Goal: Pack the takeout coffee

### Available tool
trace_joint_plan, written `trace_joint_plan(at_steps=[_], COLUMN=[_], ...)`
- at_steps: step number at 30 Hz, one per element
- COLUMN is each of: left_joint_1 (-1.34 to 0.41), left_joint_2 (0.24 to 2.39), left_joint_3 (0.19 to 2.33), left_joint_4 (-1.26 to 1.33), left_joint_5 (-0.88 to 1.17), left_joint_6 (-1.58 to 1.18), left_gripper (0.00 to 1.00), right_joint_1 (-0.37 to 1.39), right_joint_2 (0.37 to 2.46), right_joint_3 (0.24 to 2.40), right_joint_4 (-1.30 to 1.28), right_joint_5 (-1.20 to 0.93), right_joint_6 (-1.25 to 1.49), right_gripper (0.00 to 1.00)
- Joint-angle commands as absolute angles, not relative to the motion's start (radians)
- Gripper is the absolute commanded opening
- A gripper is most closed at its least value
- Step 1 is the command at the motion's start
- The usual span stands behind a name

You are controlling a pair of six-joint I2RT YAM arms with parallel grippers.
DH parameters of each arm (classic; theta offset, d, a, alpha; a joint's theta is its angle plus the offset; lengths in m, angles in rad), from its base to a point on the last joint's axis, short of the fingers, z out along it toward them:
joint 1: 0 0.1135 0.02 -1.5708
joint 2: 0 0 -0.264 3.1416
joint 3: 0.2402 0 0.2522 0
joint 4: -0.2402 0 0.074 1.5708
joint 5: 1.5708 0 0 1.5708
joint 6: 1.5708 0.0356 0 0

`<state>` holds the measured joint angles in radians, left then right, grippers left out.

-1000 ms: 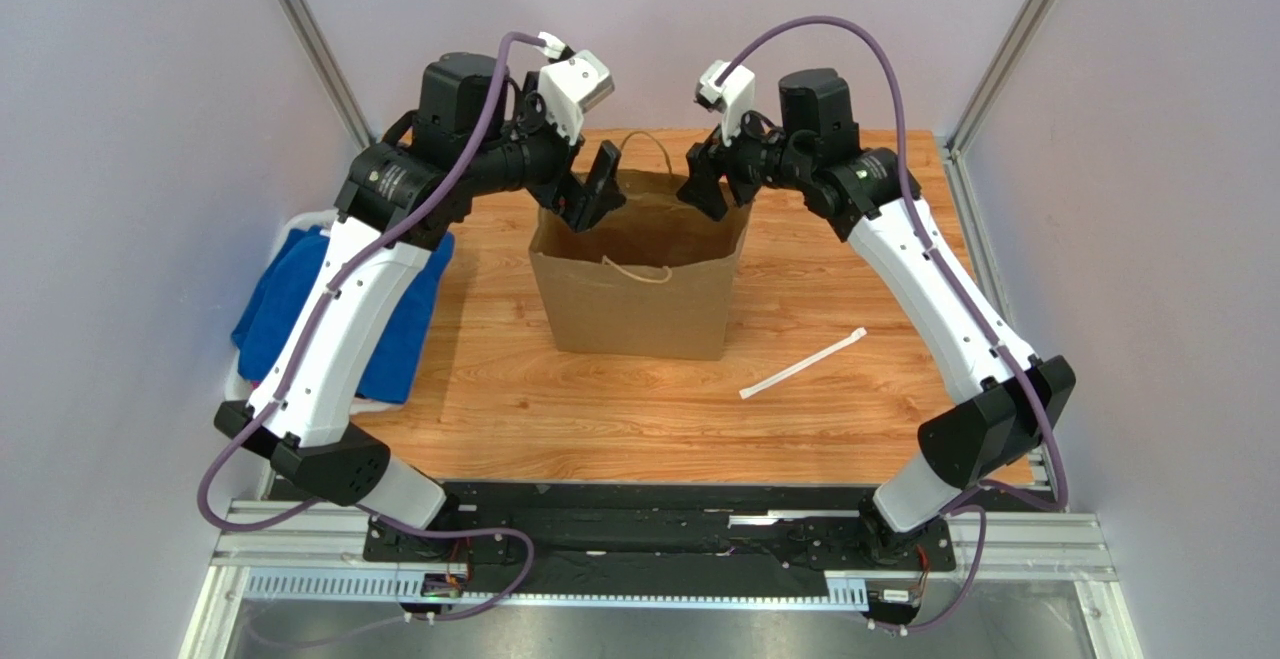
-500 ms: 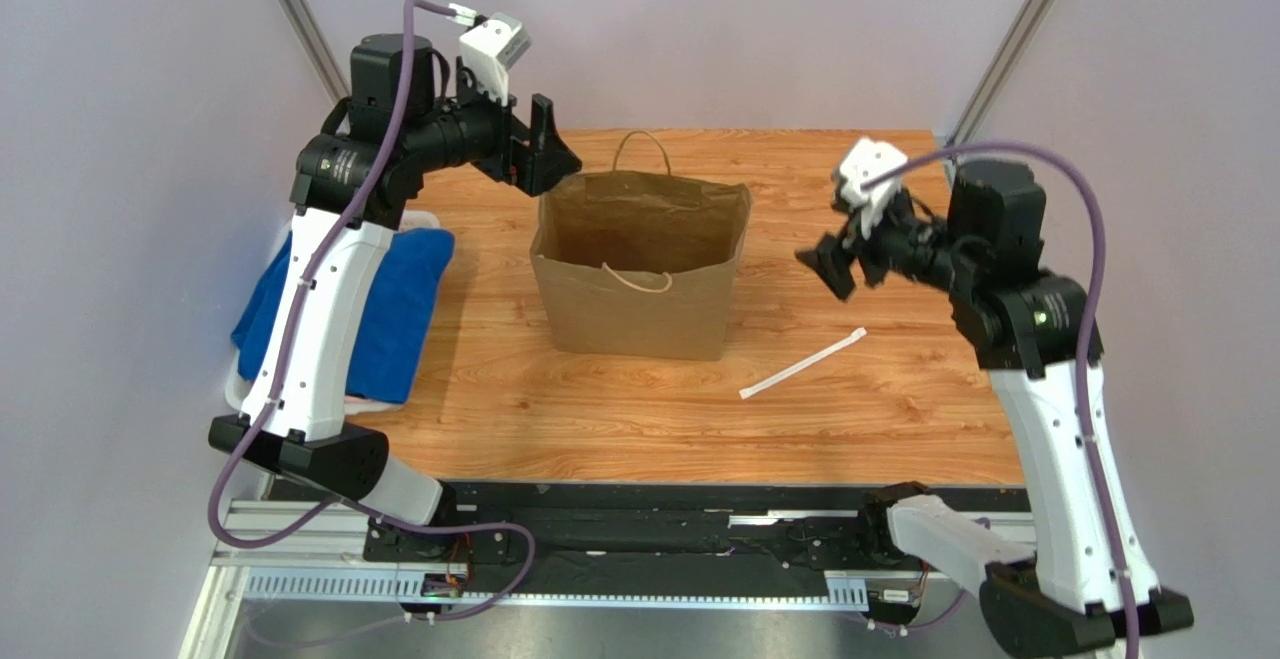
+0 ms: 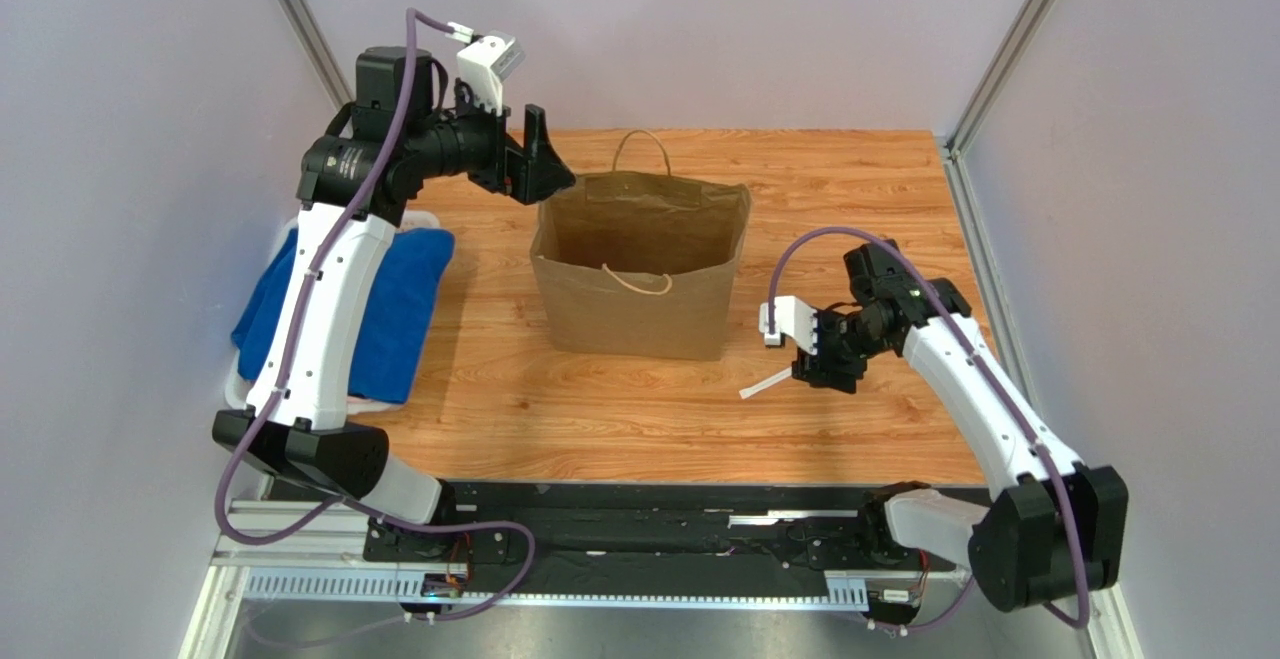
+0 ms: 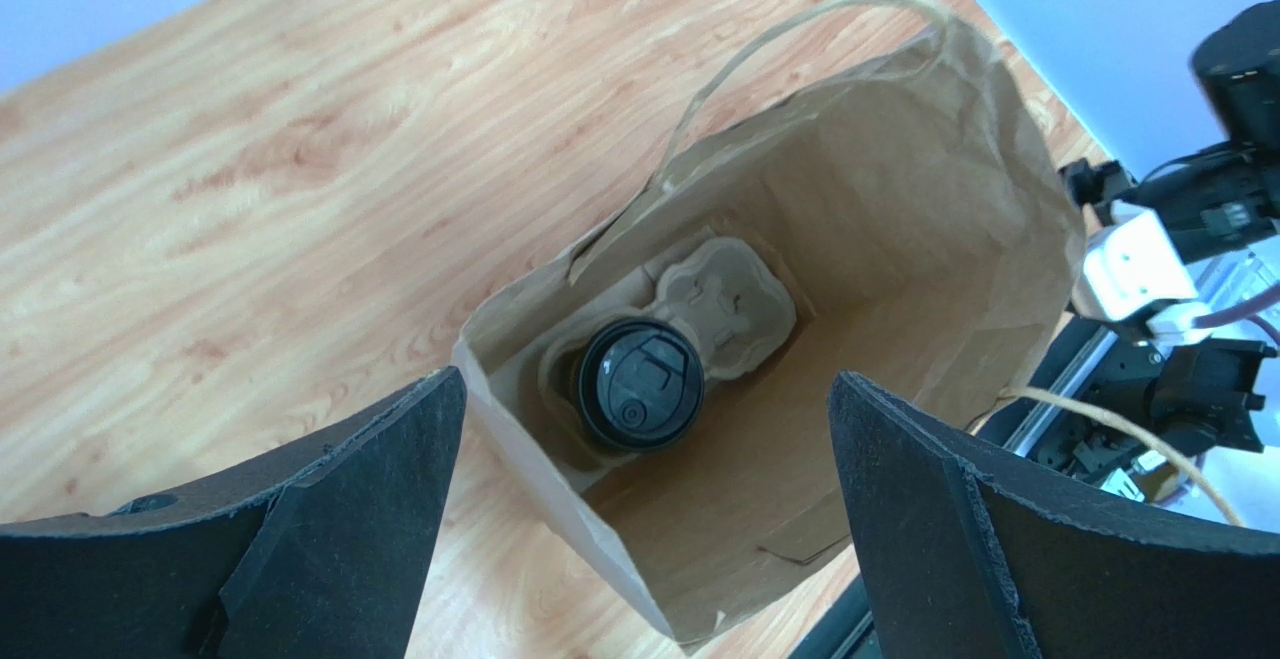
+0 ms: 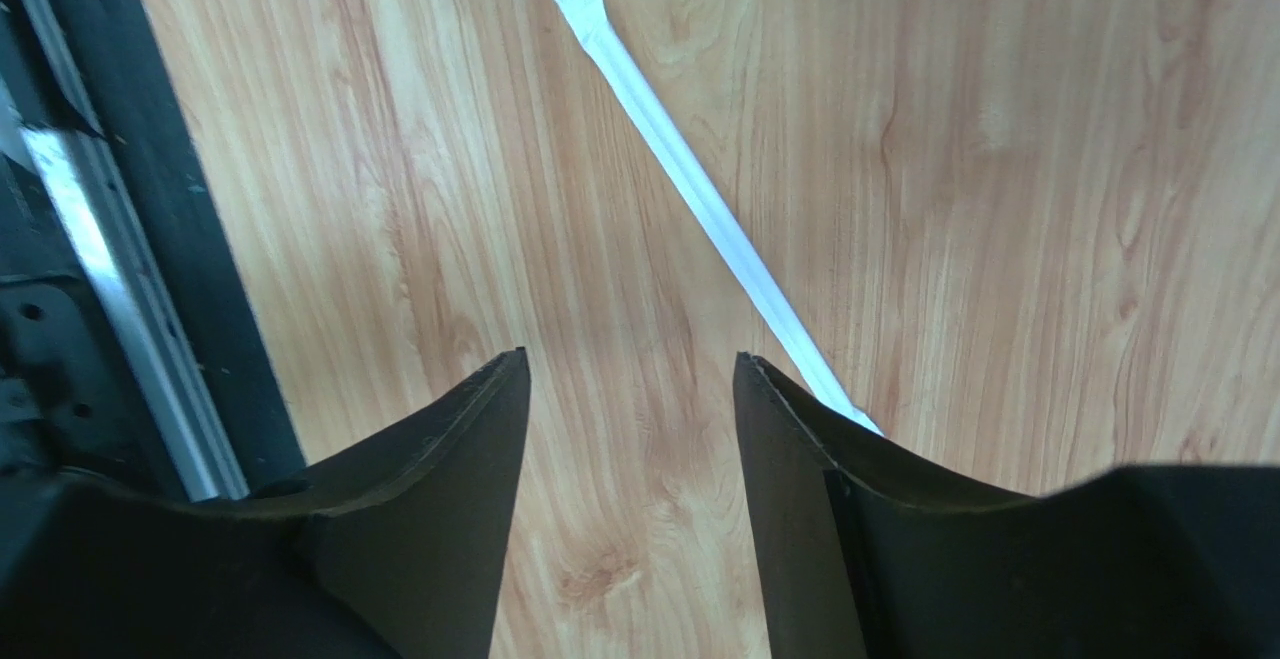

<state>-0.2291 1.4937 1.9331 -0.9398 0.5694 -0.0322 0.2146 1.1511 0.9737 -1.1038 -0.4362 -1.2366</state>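
Note:
The takeout coffee [image 4: 639, 385], a cup under a round black lid, stands in a grey-brown pulp tray [image 4: 732, 287] at the bottom of the tall brown paper bag [image 3: 642, 292]. My left gripper [image 3: 550, 172] hovers above the bag's back-left corner. In the left wrist view this gripper [image 4: 646, 377] is wide open and holds nothing. My right gripper [image 3: 822, 374] hangs low over the table to the right of the bag. A white wrapped straw [image 5: 691, 187] lies under it. In its wrist view the right gripper [image 5: 631, 356] is open over bare wood, and the straw runs beneath one finger.
A blue cloth [image 3: 338, 307] lies in a white basket at the table's left edge. The bag's back rope handle sticks up at its rim. A black rail [image 3: 646, 517] runs along the near edge, close to the right gripper. Walls close in on both sides.
The right gripper left the bag's mouth. The right arm swung out right, then down to the straw, its jaws narrowing a little. The left arm drew back to the bag's back-left corner.

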Motion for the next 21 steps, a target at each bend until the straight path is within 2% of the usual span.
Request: trace_joint_plan(at_steps=[1, 10, 18, 21], left_joint_1=[-0.209, -0.183, -0.163, -0.155], left_joint_2=[1.451, 1.427, 1.431, 1.433], left_joint_3=[1.898, 1.844, 1.839, 1.836], left_joint_4=[-0.957, -0.959, -0.973, -0.977], left_joint_5=[0.588, 0.591, 0.603, 0.607], left_joint_6=[-0.041, -0.043, -0.035, -0.029], left_gripper=[0.99, 0.99, 0.99, 0.99], right_joint_1=[0.212, 0.213, 0.215, 0.212], right_joint_2=[1.219, 1.387, 1.531, 1.572], right_joint_3=[0.936, 0.848, 0.856, 0.873], right_joint_4=[-0.953, -0.744, -0.675, -0.702], right_joint_5=[-0.396, -0.315, -0.291, -0.275], right_joint_6=[-1.422, -1.554, -1.582, -1.583], right_gripper=[0.55, 0.49, 0.47, 0.4])
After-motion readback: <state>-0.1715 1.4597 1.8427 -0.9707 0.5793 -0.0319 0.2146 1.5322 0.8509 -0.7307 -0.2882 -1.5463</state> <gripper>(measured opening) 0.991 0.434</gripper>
